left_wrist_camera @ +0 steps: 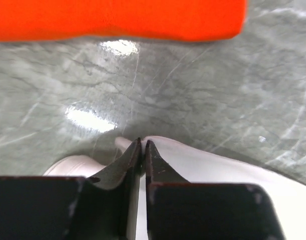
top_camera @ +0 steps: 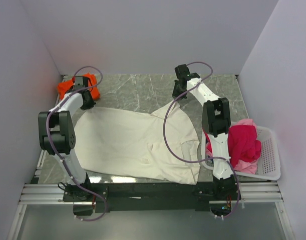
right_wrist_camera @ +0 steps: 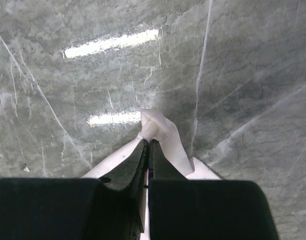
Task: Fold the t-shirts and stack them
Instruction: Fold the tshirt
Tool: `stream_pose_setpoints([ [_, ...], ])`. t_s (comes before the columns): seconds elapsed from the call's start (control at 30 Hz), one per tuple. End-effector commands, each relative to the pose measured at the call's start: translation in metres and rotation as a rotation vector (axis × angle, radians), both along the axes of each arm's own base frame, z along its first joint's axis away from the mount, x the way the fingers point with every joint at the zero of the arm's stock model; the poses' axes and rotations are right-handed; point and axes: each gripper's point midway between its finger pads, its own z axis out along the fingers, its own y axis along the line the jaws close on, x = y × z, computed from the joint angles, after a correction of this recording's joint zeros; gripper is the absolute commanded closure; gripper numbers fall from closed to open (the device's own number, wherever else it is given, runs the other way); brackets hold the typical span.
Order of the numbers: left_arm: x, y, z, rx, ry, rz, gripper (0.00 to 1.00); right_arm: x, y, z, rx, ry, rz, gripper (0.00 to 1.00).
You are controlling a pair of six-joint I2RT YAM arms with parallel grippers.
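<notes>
A large cream t-shirt (top_camera: 132, 142) lies spread over the grey marble table. My left gripper (top_camera: 87, 105) is at its far left corner, jaws pinched on the cream cloth (left_wrist_camera: 208, 165) in the left wrist view (left_wrist_camera: 143, 142). My right gripper (top_camera: 177, 95) holds the far right corner, lifted slightly; its jaws (right_wrist_camera: 147, 142) are shut on a bunched tip of cream cloth (right_wrist_camera: 160, 127). An orange t-shirt (top_camera: 67, 87) lies folded at the back left, just beyond the left gripper (left_wrist_camera: 117, 17). A crimson t-shirt (top_camera: 243, 142) and a pale pink one (top_camera: 245, 167) are heaped at the right.
A white plastic lattice basket (top_camera: 270, 160) sits at the right front, holding the red and pink cloth. White walls close in the back and both sides. The black rail (top_camera: 153, 192) with the arm bases runs along the near edge.
</notes>
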Motion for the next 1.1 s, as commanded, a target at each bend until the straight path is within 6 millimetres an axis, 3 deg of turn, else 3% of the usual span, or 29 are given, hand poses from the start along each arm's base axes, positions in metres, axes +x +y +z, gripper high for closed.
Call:
stream_pose_setpoints([
  [0.0, -0.003, 0.009, 0.037, 0.156, -0.041, 0.022, 0.87, 0.002, -0.003, 0.023, 0.009, -0.038, -0.013, 1.0],
  [0.07, -0.011, 0.011, 0.042, 0.192, -0.046, 0.039, 0.85, 0.001, -0.004, 0.021, 0.007, -0.032, -0.015, 1.0],
  [0.1, -0.014, 0.012, 0.05, 0.194, -0.065, 0.052, 0.75, 0.0, -0.004, 0.023, 0.009, -0.033, -0.012, 1.0],
  [0.17, -0.02, 0.004, 0.048, 0.202, -0.054, 0.041, 0.58, -0.001, -0.005, 0.02, 0.004, -0.024, -0.013, 1.0],
  [0.37, -0.023, 0.005, 0.048, 0.189, -0.059, 0.067, 0.48, -0.006, -0.007, 0.017, 0.001, -0.011, -0.013, 1.0],
  [0.47, -0.01, 0.005, 0.049, 0.16, -0.078, 0.065, 0.46, -0.007, -0.007, 0.017, 0.0, -0.013, -0.012, 1.0],
  [0.5, -0.007, 0.003, 0.036, 0.152, -0.049, 0.056, 0.46, -0.008, -0.007, 0.017, 0.002, -0.012, -0.011, 1.0],
  [0.67, 0.007, 0.032, 0.016, 0.141, -0.015, 0.125, 0.48, -0.01, -0.008, 0.017, 0.0, -0.013, -0.012, 1.0],
  [0.93, -0.003, 0.036, -0.029, 0.131, 0.087, 0.107, 0.5, -0.012, -0.009, 0.017, -0.009, -0.01, -0.006, 1.0],
  [1.07, -0.012, 0.028, -0.028, 0.089, 0.074, 0.106, 0.5, -0.009, -0.007, 0.018, -0.003, -0.013, -0.005, 1.0],
])
